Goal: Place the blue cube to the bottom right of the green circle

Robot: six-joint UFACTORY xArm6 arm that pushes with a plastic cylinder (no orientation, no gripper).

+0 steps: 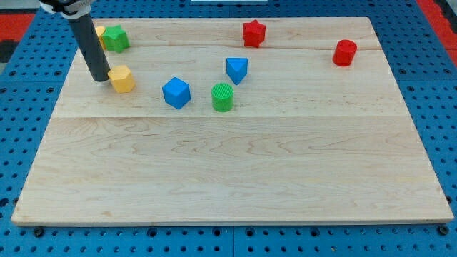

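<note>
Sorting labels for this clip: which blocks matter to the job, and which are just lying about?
Job: blue cube, green circle, my tip beside the yellow hexagon.

Lying about: blue triangle, red star, red cylinder, green star.

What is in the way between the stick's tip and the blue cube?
The yellow block sits right beside my tip, on the line toward the blue cube. The green circle lies beyond the cube.

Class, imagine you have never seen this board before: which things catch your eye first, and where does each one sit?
First the dark rod at the view's upper left, my tip right beside the yellow block. Next, mid-board, the blue cube sits just left of the green circle. Then the red star and red cylinder near the top.
</note>
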